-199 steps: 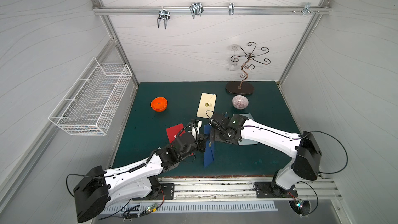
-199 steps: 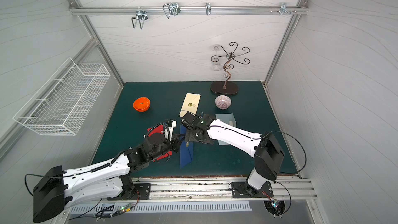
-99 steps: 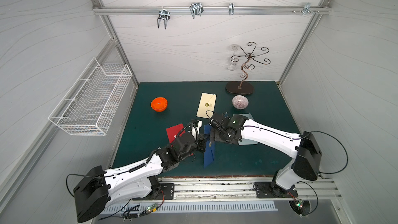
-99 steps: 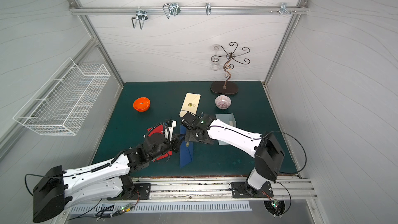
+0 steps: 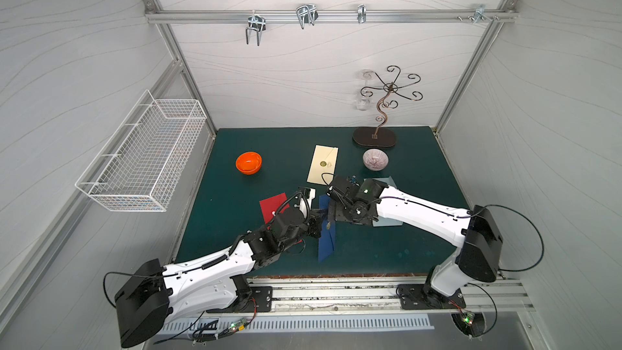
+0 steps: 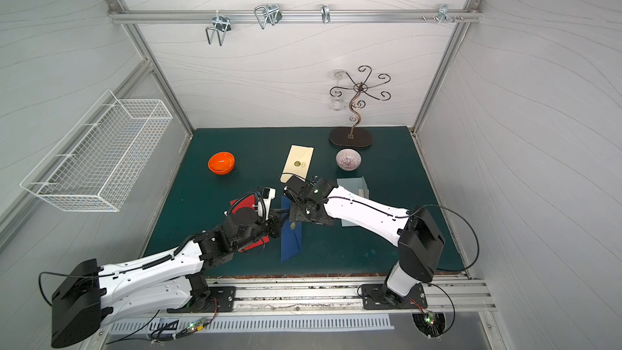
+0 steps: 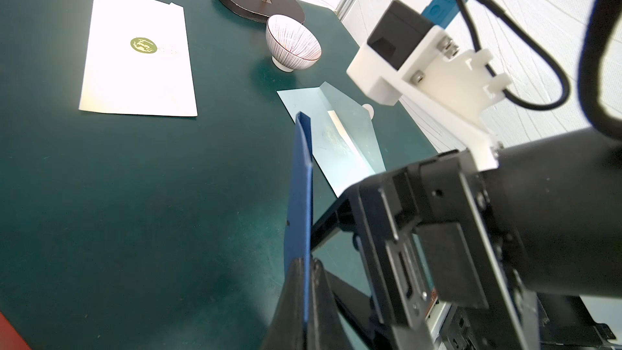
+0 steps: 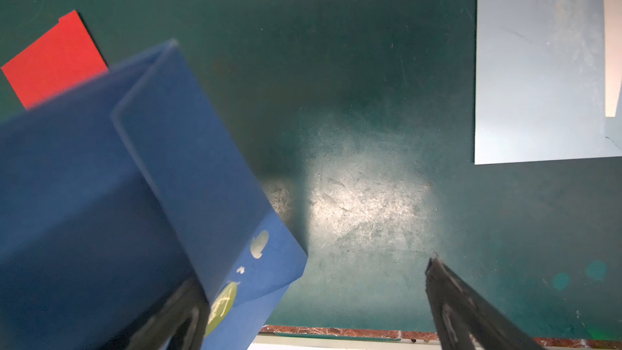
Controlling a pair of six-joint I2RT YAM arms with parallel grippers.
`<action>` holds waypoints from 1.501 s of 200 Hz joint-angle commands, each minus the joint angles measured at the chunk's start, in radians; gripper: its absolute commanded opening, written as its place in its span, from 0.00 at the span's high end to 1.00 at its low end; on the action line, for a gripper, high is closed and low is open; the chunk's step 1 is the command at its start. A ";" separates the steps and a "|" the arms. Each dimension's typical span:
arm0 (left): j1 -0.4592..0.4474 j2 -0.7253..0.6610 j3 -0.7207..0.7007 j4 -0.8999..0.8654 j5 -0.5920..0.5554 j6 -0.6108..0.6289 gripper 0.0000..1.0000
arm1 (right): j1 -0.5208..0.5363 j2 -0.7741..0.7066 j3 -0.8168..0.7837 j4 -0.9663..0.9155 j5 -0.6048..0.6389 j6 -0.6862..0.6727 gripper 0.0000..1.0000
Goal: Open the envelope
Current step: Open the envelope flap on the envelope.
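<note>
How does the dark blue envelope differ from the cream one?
Colour: the blue envelope is dark navy, while the cream envelope is pale. Pose: the blue one stands up on its edge, but the cream one lies flat on the green mat. State: the blue one is pinched in the left pincer, and nothing touches the cream one. Both are paper envelopes with a round gold sticker.

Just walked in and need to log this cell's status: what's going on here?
The left gripper is shut on a dark blue envelope, holding it up on edge over the green mat. The right gripper stands wide open beside it, one finger next to the gold seal on the flap, which looks lifted off the body. A cream envelope, a red envelope and a pale blue envelope lie flat on the mat.
</note>
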 commanded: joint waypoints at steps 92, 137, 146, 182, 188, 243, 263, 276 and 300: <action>-0.006 -0.012 0.024 0.063 -0.004 0.020 1.00 | -0.006 -0.016 -0.009 -0.055 0.026 0.000 0.01; -0.005 -0.011 0.022 0.063 -0.005 0.021 1.00 | -0.006 -0.018 -0.011 -0.059 0.032 0.004 0.01; -0.005 -0.014 0.021 0.063 -0.009 0.020 1.00 | -0.007 -0.017 -0.012 -0.061 0.034 0.004 0.01; -0.005 -0.017 0.021 0.062 -0.011 0.022 1.00 | -0.008 -0.020 -0.014 -0.062 0.033 0.007 0.01; -0.005 -0.017 0.021 0.062 -0.009 0.023 1.00 | -0.007 -0.020 -0.015 -0.060 0.033 0.007 0.01; -0.005 -0.016 0.021 0.059 -0.008 0.019 1.00 | -0.008 -0.027 -0.025 -0.061 0.037 0.012 0.01; -0.005 -0.016 0.022 0.057 -0.009 0.018 1.00 | -0.007 -0.029 -0.023 -0.067 0.041 0.012 0.01; -0.005 -0.017 0.021 0.057 -0.008 0.018 1.00 | -0.008 -0.028 -0.023 -0.067 0.041 0.013 0.01; -0.005 -0.017 0.022 0.057 -0.008 0.018 1.00 | -0.007 -0.028 -0.025 -0.067 0.040 0.012 0.01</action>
